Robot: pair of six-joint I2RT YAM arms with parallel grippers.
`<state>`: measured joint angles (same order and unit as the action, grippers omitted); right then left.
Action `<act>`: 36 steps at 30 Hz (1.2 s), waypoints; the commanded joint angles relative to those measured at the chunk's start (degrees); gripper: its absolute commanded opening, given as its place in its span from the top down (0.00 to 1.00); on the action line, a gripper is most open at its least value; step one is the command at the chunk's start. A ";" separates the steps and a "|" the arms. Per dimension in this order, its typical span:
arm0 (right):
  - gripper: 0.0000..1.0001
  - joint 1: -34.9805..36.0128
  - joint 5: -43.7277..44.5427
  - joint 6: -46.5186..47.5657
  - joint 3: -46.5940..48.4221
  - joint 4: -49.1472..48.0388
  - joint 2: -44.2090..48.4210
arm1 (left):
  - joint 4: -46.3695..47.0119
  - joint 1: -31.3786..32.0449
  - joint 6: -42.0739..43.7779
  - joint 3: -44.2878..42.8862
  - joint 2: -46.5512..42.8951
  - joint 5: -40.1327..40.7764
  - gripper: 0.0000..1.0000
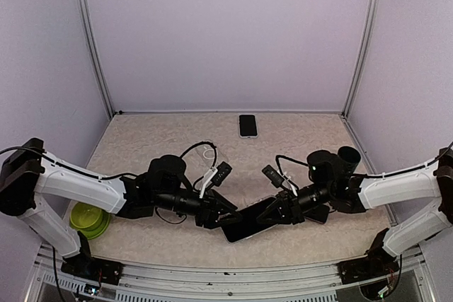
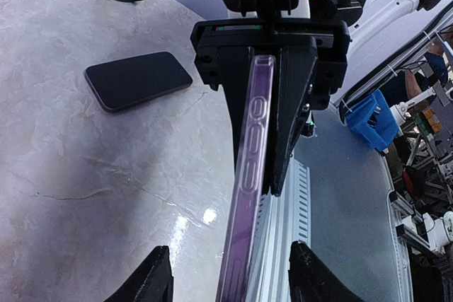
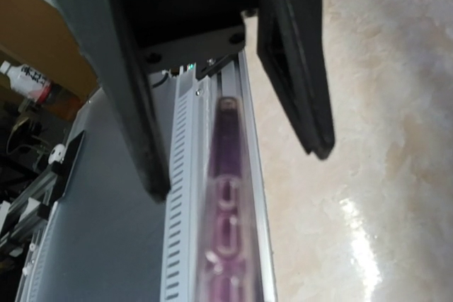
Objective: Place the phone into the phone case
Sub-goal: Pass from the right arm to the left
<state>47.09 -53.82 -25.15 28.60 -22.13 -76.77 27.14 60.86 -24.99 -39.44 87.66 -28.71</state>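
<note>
Near edge: we saw the phone case (image 2: 255, 139) held edge-on, its long axis running arm to arm. The right gripper (image 1: 274, 213) pinched one end. The left gripper (image 2: 228, 249) straddled the other end, half-open, gripping nothing. The phone lay in the case, held up with it.

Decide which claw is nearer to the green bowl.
Left. The left claw sits mid-table, right of the green bowl; the right claw, clamped on the phone case, is farther right again.
</note>
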 commanded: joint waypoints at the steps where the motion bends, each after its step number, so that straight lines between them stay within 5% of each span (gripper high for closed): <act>1: 1.00 1.05 -1.02 2.02 2.69 -0.50 -0.64 | -1.01 0.55 2.09 -2.47 1.08 -2.86 0.49; 9: 1.00 1.14 -0.84 3.07 3.11 0.62 -0.66 | -1.78 0.89 2.85 -3.01 2.19 -4.25 0.78; 18: 1.00 1.25 -0.26 5.12 4.63 4.13 -0.57 | -1.56 0.89 3.04 -3.47 2.61 -5.73 0.98; 25: 1.00 1.17 0.61 6.87 5.18 5.82 -0.40 | 0.88 0.87 1.58 -3.00 2.49 -3.29 1.00; 36: 0.30 -0.28 3.83 6.65 5.24 6.64 1.86 | 5.53 0.62 -1.58 -0.92 1.71 0.21 1.00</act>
<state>47.75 -52.03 -18.06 32.86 -14.90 -76.77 27.09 61.49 -25.41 -40.69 89.93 -30.57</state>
